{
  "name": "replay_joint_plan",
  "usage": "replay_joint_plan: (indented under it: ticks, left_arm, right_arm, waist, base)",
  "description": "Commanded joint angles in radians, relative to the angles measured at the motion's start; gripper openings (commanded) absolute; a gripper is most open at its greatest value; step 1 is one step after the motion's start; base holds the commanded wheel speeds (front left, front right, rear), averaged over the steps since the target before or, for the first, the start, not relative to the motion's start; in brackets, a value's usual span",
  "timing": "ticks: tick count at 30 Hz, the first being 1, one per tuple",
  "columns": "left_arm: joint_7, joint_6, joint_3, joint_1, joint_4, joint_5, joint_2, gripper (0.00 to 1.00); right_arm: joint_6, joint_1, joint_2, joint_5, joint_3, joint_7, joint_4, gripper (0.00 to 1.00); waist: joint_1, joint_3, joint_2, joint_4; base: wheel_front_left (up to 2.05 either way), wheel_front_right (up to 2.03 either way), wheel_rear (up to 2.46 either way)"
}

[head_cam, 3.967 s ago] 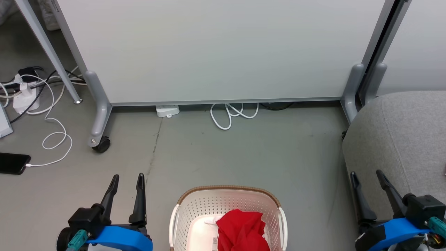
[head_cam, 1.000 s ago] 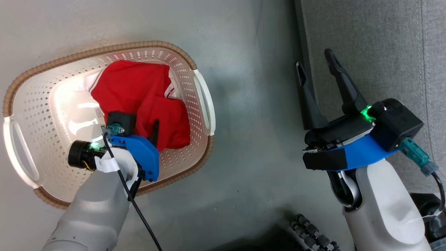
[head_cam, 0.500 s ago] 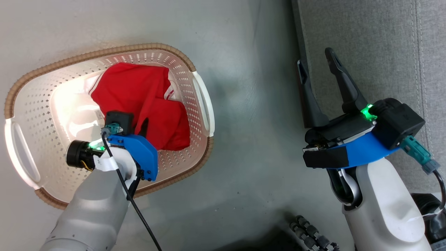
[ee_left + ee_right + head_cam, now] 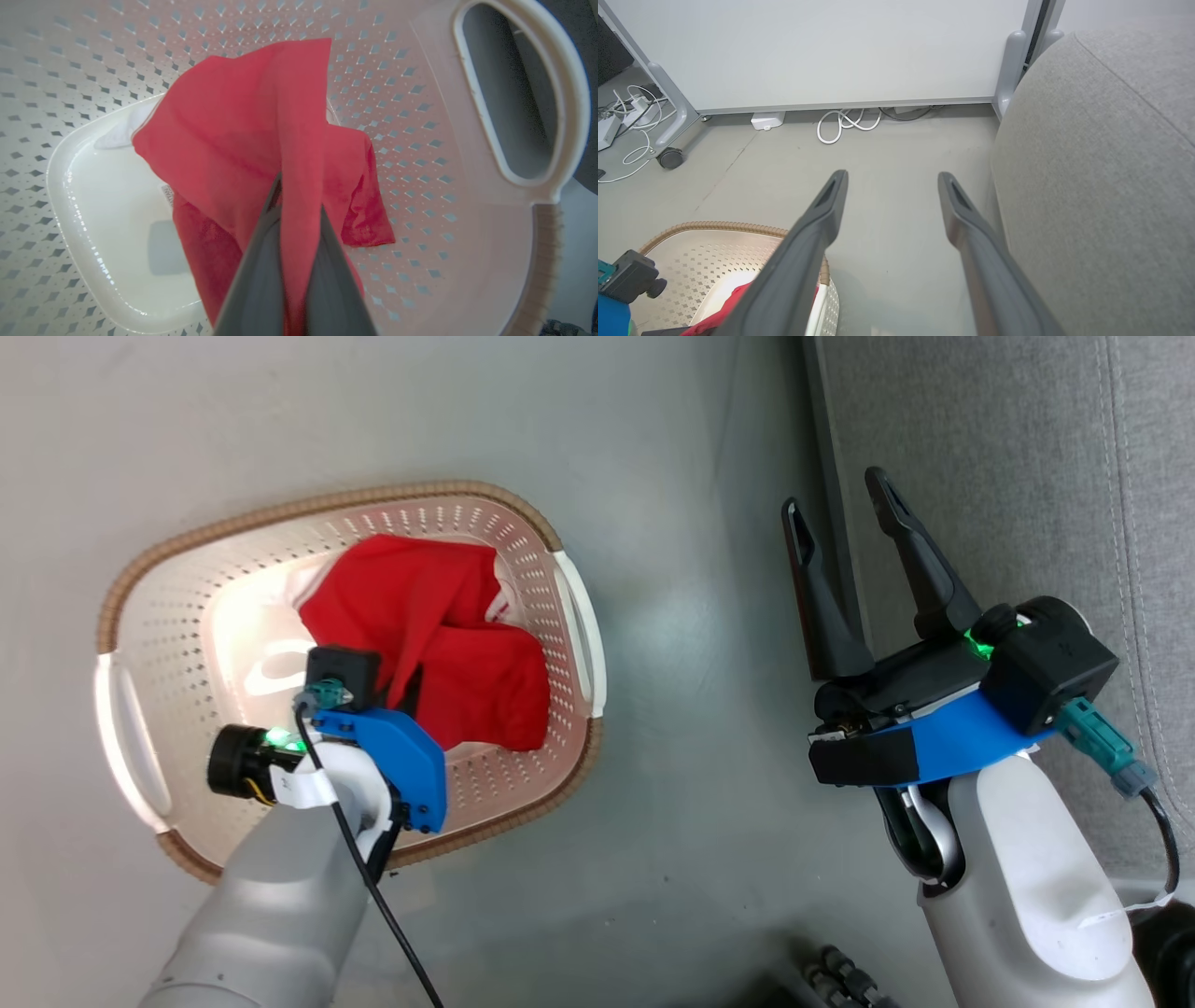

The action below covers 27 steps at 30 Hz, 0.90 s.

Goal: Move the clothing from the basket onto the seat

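Note:
Red clothing [image 4: 439,635] lies bunched in the cream basket [image 4: 187,616] on the floor. My left gripper [image 4: 406,683] reaches down into the basket and is shut on a fold of the red cloth. In the left wrist view the two fingers [image 4: 261,261] pinch a ridge of the clothing [image 4: 243,135] that rises between them. My right gripper [image 4: 840,509] hangs open over the floor beside the grey seat [image 4: 1008,448], with nothing between its fingers [image 4: 817,228]. The seat [image 4: 1101,154] stands right of that gripper.
A white panel on castors [image 4: 831,51] stands behind the basket, with white cables [image 4: 845,123] and a plug box [image 4: 767,120] at its foot. More cables lie at the far left [image 4: 630,116]. A ribbed black hose [image 4: 840,980] lies by the robot's base.
The left gripper has shut on the red cloth in the basket. The whole head view has shifted, so the basket sits on the left in it. The right gripper stays open but has moved lower.

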Motion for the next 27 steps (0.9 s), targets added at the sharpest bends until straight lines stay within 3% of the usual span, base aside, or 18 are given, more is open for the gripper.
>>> replay_joint_plan:
  ticks: [1,12,27]
  left_arm:
    - [-0.005,-0.008,-0.008,0.011,-0.01,-0.006,-0.006,0.0]
    - [0.011,-0.005,-0.104,0.109,-0.137,-0.091,-0.033,0.0]
    - [-0.017,-0.005,-0.281,0.193,-0.28,-0.201,-0.023,0.0]
  right_arm:
    - [0.0,-0.006,0.002,-0.004,-0.004,-0.005,0.005,1.0]
    - [0.0,0.055,-0.018,-0.016,-0.012,0.009,0.056,1.0]
    - [0.0,0.196,-0.035,0.012,-0.019,0.06,0.077,1.0]
  waist:
    - [0.0,-0.028,0.0,0.018]
    - [0.0,-0.236,0.0,0.098]
    - [0.0,-0.554,0.0,0.182]
  base:
    - [0.0,0.0,0.0]
    - [0.0,0.0,0.0]
    - [0.0,0.0,0.0]
